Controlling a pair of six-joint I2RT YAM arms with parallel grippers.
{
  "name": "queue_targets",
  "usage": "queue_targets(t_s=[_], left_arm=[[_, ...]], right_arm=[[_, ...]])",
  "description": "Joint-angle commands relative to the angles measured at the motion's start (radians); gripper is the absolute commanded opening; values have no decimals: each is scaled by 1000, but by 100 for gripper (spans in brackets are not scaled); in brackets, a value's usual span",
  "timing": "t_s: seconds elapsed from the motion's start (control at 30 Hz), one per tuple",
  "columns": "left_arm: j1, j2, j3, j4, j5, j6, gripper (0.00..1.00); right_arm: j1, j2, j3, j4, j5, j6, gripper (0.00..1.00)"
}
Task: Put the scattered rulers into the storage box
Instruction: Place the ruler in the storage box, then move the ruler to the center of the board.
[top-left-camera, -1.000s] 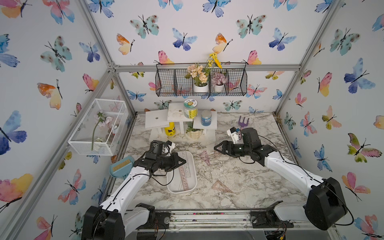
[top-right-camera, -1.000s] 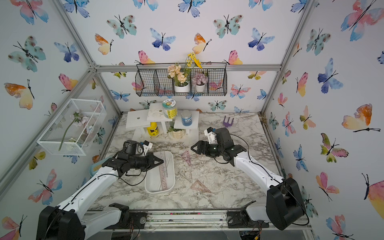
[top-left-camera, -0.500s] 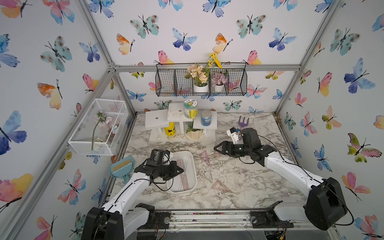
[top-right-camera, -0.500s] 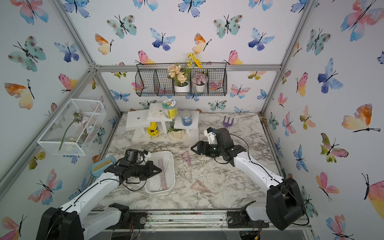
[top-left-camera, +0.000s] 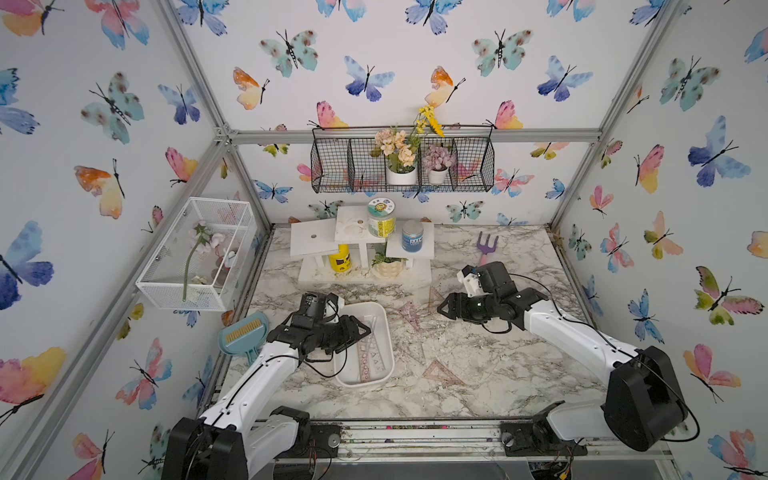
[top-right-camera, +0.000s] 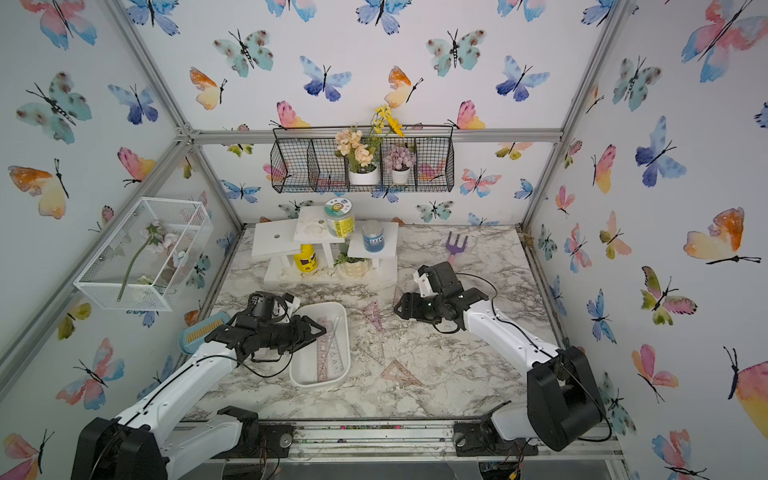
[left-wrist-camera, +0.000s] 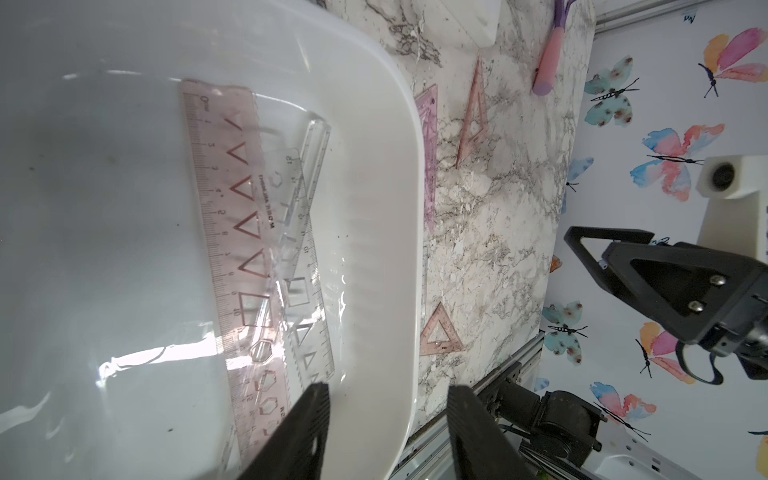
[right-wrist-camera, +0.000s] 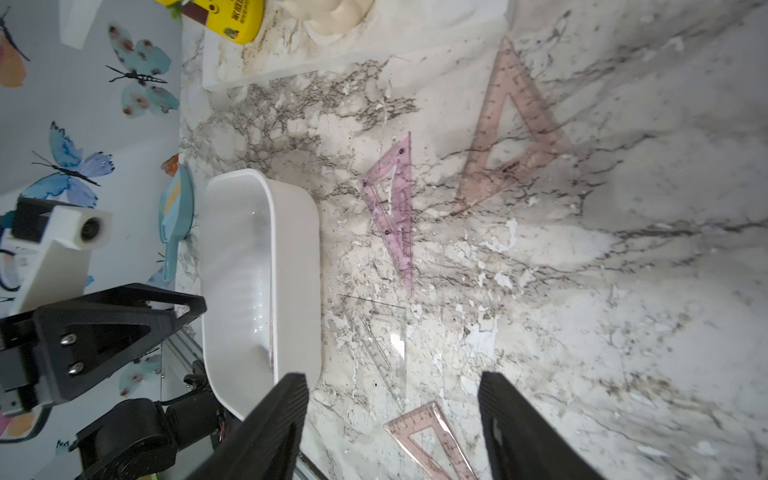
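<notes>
My left pincer (left-wrist-camera: 386, 390) hung released over the box (left-wrist-camera: 411, 232), jaws apart with nothing between them, above the side of the box that faced the counter's middle. The box sat on the counter (top-left-camera: 498, 374) near its left edge, toward the front. Inside it a pink ruler (left-wrist-camera: 232, 232) lay flat along the floor, with clear rulers (left-wrist-camera: 309, 249) crossing over it. My right pincer (right-wrist-camera: 392, 378) was likewise released and empty, held over the counter's middle toward the back, touching nothing. Four set squares lay outside the box on the bare counter. A purple set square (right-wrist-camera: 395, 216) was near the box's back right corner, and a tall pink set square (right-wrist-camera: 511, 137) was beyond it toward the back edge. A clear set square (right-wrist-camera: 386, 345) lay near the box's long side, and a small pink set square (top-left-camera: 442, 372) toward the front edge.
</notes>
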Motion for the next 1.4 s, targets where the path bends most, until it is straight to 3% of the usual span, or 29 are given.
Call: queue_targets(t_s=[0.0,0.4,0.8,1.0,1.37], left_arm=[[2,-29,45,-41,-36,22,50],[-9,-11,168,-68,-42,57,48],[-187,116,277,-20,-99,44,46],[-223,181,339,-46,-188,87,46],[-325,448,569,-141,-375,210,44]], right_arm=[[2,9,5,-58,64,-35,66],[42,79,-4,-80,125,-33,48],[42,247,130,-156,321,-59,38],[42,337,204,-148,387,-55,38],[38,475,372,-174,483,-68,53]])
